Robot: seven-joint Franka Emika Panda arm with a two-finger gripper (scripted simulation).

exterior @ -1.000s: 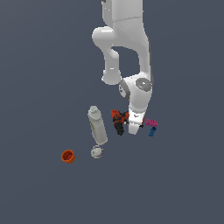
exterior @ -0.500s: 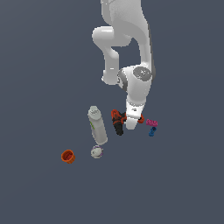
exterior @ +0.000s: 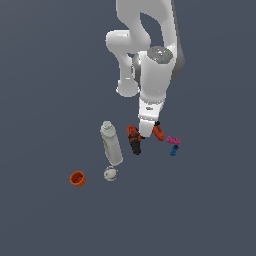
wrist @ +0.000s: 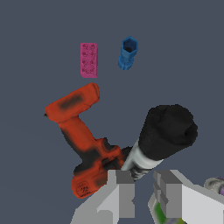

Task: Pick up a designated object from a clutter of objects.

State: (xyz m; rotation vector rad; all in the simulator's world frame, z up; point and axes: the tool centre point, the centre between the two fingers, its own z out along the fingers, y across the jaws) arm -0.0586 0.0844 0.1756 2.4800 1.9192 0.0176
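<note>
In the wrist view the marker (wrist: pixel 168 131) fills the space just ahead of the gripper (wrist: pixel 143 192). Its pale shaft runs down into the narrow gap between the two grey fingers (wrist: pixel 120 192), and its fat black cap sticks out beyond them. The jaws stand close together, and as far as this view shows they are closed on the pale end. The lowest part of the shaft is hidden behind a finger, so the contact itself cannot be seen. The marker's long axis is not in line with the fingers: it slants away from the gap, leaning off from the drill (wrist: pixel 83 135), whose dark chuck end sits right beside the shaft and may touch it. The cap looks large against the drill, so I judge the marker to be nearer the camera than the bench (wrist: pixel 35 52), off the surface rather than lying on it. The pink block (wrist: pixel 89 59) and blue block (wrist: pixel 127 53) lie well past the drill and apart from each other. In the exterior view the gripper (exterior: pixel 146 132) sits just right of centre, over the drill (exterior: pixel 134 140). The marker itself is too small to make out there. The bottle (exterior: pixel 112 144), ball (exterior: pixel 110 173) and cup (exterior: pixel 77 178) trail off toward the lower left, well clear. A lift would best go straight up, because the slanted hold at one end could let the marker pivot or drag on the drill.
</note>
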